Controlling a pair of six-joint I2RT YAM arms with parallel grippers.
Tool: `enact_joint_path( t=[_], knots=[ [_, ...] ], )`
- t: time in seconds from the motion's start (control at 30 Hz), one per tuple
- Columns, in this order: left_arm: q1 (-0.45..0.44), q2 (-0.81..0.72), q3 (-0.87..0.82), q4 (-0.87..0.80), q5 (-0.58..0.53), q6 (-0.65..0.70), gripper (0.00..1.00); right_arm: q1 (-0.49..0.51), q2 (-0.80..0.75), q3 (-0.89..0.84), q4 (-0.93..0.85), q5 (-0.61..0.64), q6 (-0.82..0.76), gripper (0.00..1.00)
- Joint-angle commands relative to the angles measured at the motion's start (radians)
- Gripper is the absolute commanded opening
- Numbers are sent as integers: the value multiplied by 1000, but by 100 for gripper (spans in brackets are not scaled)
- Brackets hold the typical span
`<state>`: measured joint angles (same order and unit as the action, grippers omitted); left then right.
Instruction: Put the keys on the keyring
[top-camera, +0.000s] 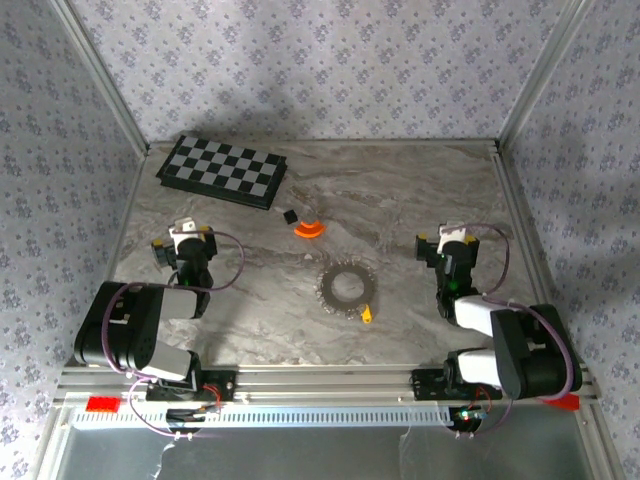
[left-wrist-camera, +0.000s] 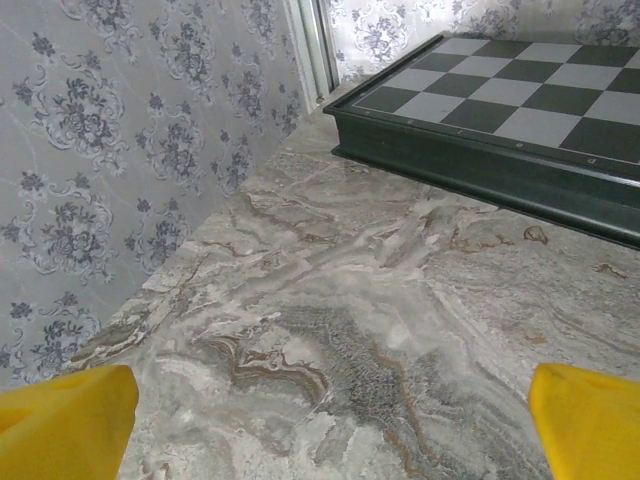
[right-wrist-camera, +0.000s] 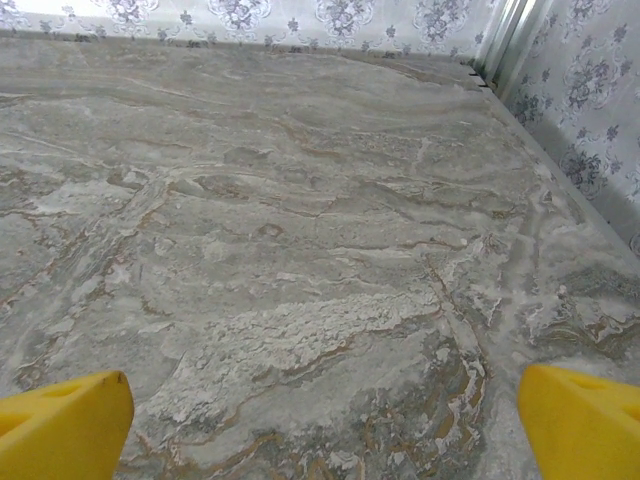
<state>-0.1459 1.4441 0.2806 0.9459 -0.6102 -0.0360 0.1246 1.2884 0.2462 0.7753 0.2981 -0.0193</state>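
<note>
Bolted side by side at the near edge of the grey marble-patterned desk (top-camera: 420, 200), the two black arms fold back over their bases and reach a short way toward the far edge. The left gripper (top-camera: 184, 232) sits close to the left edge, and the right gripper (top-camera: 455, 236) close to the right edge. Both hold nothing.

From the left wrist camera, the left gripper (left-wrist-camera: 325, 425) stands wide, its yellow fingertips (left-wrist-camera: 60, 420) out at the picture's two bottom corners with bare desk between them. The right gripper (right-wrist-camera: 325, 425) is just as wide, its yellow fingertips (right-wrist-camera: 585, 420) spread over bare marble.

A black-and-grey checkered board (top-camera: 222, 170) lies flat in the far left corner, turned at a slant to the desk's edges. From the left wrist its dark side wall (left-wrist-camera: 480, 165) rises ahead of the gripper.

The keyring (top-camera: 347, 288), a silvery ring fringed all round with thin metal pieces, lies flat near the middle of the desk, between the two grippers and well apart from both. An orange cone-like disc (top-camera: 309, 229) sits between the board and the ring.

The keys (top-camera: 367, 315), one tiny yellow-orange piece, lie at the keyring's near right rim; whether they touch the fringe cannot be told. A small black cube (top-camera: 289, 215) rests just beside the disc, on its board side.
</note>
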Motion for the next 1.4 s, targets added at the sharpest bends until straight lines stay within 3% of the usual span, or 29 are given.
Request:
enact_joint_path(
  t=[0.0,0.3,0.43,0.47,0.53,0.63,0.77,1.07,1.37],
  knots=[
    [6,10,21,40,73,18,100,-22,7,36,17,-3,5,100],
    [20,26,38,15,171,37,100,-64,47,68,-1,-38,34,100],
    [60,70,24,61,264,18,100,-71,203,30,263,-20,-27,100],
    [58,126,21,153,265,36,100,-68,206,41,239,-28,-29,100],
    [53,85,47,26,260,26,100,-76,198,50,196,-53,-9,100],
    [54,112,37,96,260,36,100,-78,248,59,231,-42,-16,100],
    [60,103,69,16,262,25,100,-92,252,110,121,-52,16,100],
    [119,93,110,-82,337,-27,100,-111,253,116,117,-56,29,100],
    [120,93,110,-84,337,-27,100,-111,253,111,137,-43,21,100]
  ],
)
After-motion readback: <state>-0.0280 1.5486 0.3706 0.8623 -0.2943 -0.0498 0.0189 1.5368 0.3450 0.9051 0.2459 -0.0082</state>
